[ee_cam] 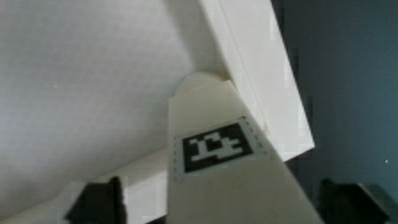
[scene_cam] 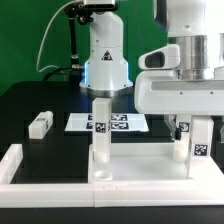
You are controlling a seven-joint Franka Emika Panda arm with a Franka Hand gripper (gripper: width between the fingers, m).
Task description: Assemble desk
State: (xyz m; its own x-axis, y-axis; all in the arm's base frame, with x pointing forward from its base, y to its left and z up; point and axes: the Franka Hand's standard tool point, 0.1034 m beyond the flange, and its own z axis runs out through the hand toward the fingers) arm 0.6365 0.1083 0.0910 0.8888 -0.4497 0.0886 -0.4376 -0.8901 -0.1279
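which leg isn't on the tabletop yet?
The leg block lying on its side on the black table, at the exterior view's left. The other visible legs stand upright on the tabletop panel.

The gripper [scene_cam: 192, 150] hid the upper part of one leg block [scene_cam: 196, 152] — whether the fingers [ee_cam: 93, 203] touched it could not be told; the tabletop [scene_cam: 100, 186] ran off-frame.

Robotics lab: green backdrop [scene_cam: 25, 45], black surface [scene_cam: 30, 100], marker board [scene_cam: 112, 123] at centre, white border wall [scene_cam: 20, 160].
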